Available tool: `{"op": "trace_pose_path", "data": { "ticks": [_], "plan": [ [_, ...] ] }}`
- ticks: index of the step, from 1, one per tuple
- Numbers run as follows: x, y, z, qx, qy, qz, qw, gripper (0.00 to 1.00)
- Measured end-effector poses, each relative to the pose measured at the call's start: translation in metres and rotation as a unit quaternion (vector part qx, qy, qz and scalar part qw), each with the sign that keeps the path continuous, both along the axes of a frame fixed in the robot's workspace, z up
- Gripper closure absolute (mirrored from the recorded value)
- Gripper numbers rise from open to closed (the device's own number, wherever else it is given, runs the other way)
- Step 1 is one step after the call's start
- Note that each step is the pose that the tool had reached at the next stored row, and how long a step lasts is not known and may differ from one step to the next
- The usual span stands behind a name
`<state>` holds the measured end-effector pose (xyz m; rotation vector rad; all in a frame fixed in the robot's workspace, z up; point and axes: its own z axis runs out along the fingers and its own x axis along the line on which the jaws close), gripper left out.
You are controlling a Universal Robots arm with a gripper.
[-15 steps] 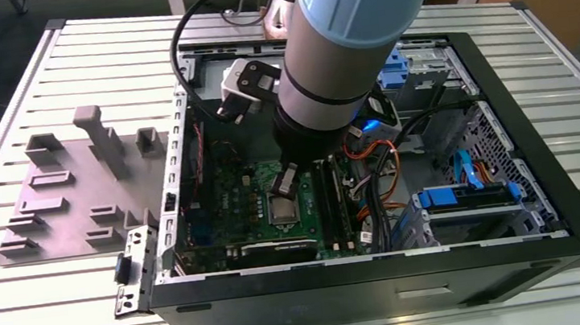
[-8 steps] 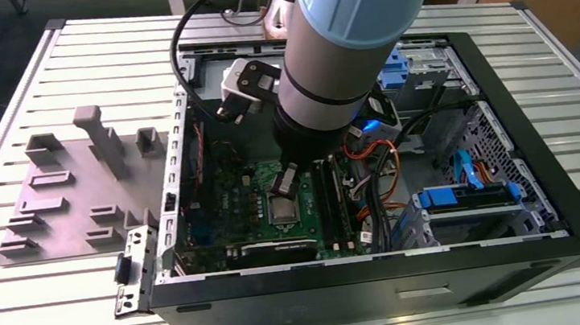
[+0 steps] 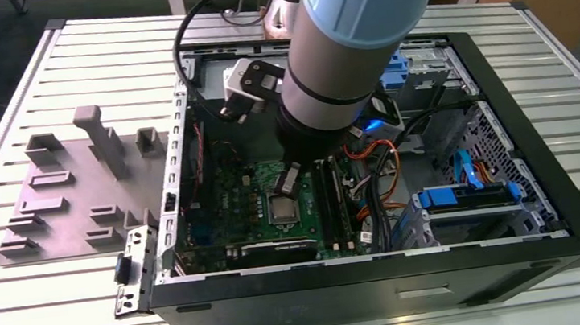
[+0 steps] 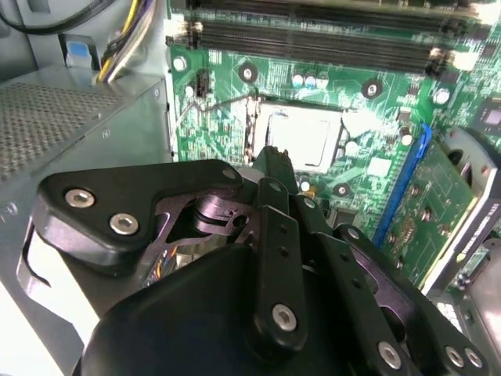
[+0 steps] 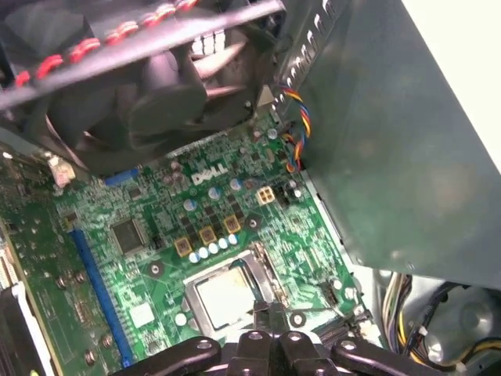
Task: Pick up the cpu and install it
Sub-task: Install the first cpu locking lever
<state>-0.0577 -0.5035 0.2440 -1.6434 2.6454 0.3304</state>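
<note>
Gripper [image 4: 275, 157] low inside case [image 3: 554, 215], just above board [image 5: 156, 235]; fingers together, holding nothing. Cpu [image 5: 225, 298] lying flat in socket [image 4: 254, 133] on board, just beyond fingertips. Fan [image 5: 156, 94] near. Fixture plate [image 3: 67, 194] outside case, at exterior view's left.

You see a silver-grey cpu [image 4: 304, 137] on a green motherboard [image 5: 156, 258] with a blue slot [image 5: 98, 286]. The black gripper [image 4: 270, 157] hangs from a pale blue and grey arm [image 3: 347, 35]. A grey-purple fixture plate [image 3: 67, 194] lies on the ribbed silver bench [image 3: 25, 312].
</note>
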Motion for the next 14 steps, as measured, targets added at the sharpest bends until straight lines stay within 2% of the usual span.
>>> {"op": "trace_pose_path", "data": {
  "ticks": [3,4,5,8,9,12,14],
  "plan": [
    [0.0093,0.0005,-0.0002,0.0005,0.0018,0.000,1.00000,0.89],
    [0.0118,0.0006,-0.0002,0.0025,0.0025,0.000,0.99999,0.89],
    [0.0139,0.0007,-0.0003,0.0075,0.0031,0.000,0.99997,0.89],
    [0.0176,0.0007,-0.0003,0.0339,0.0037,0.000,0.99942,0.89],
    [0.0189,0.0007,-0.0003,0.0410,0.0038,0.000,0.99915,0.89],
    [0.0226,0.0012,-0.0003,0.0471,0.0038,0.000,0.99888,0.89],
    [0.0232,0.0032,-0.0004,0.0474,0.0037,0.000,0.99887,0.89]
  ]
}}
